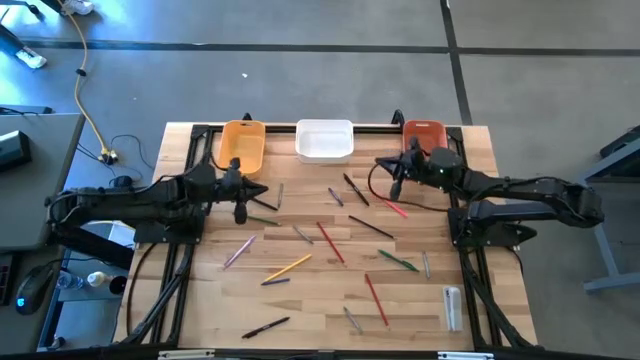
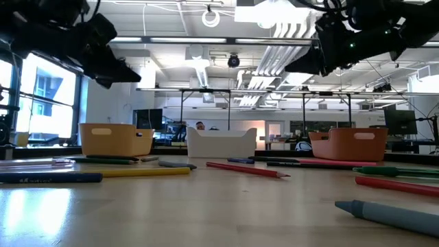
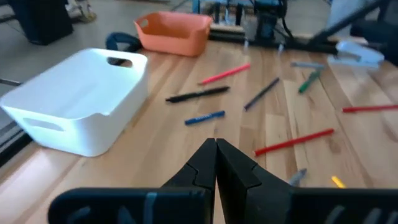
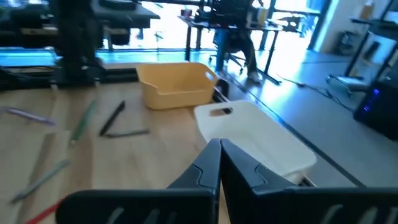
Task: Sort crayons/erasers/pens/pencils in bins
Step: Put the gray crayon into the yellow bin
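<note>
Grippers closed (both empty), left gripper [image 1: 240, 203], right gripper [image 1: 397, 183], pencils [image 1: 330, 242] scattered.

Setting: a light wooden table [image 1: 300, 300] on a grey concrete floor [image 1: 300, 70] crossed by dark seams. A yellow cable [image 1: 88, 110] trails across the floor. Beyond, bright windows [image 2: 41, 96], ceiling light strips [image 2: 206, 41] and exposed white pipes [image 2: 274, 62].

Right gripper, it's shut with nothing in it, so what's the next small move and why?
Probably open the right gripper and lower it toward the pink pencil just beside it. Its fingers are closed on nothing, that pencil is the nearest loose item, and the red-orange bin stands close behind.
</note>
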Controlling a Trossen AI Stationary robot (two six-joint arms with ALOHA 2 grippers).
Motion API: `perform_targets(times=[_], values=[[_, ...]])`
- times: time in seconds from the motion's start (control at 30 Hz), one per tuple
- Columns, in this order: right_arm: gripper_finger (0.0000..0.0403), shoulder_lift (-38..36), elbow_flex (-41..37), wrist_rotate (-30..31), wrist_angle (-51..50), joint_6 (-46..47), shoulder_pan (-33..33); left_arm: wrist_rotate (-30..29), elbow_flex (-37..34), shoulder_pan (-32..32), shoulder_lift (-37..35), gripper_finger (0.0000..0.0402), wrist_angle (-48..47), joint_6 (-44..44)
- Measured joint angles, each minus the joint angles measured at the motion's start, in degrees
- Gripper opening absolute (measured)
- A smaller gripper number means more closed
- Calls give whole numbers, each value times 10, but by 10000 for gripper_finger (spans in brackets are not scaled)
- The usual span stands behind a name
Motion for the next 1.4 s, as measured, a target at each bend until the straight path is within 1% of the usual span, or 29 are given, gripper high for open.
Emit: perform_targets(times=[0.2, 0.4, 0.57, 0.63, 0.77, 0.9, 1.03, 1.17, 1.4], values=[[0, 0, 0, -5, 22, -24, 31, -24, 39, -61, 98, 0, 3, 11], [0, 0, 0, -15, 10, -44, 52, -30, 91, -121, 205, 0, 4, 74], [0, 0, 0, -12, 9, -39, 55, -28, 146, -152, 297, 0, 4, 117], [0, 0, 0, -9, 9, -32, 55, -24, 170, -158, 331, 0, 1, 127], [0, 0, 0, -6, 5, -31, 55, 15, 218, -166, 400, 0, -10, 151], [0, 0, 0, -6, 5, -25, 55, 33, 270, -168, 460, 0, -64, 163], [0, 0, 0, -6, 5, -17, 55, 33, 313, -168, 515, 4, -119, 167], [0, 0, 0, -6, 5, -16, 55, 27, 346, -170, 563, 20, -143, 181], [0, 0, 0, -6, 3, -5, 55, 8, 411, -169, 624, 68, -206, 191]])
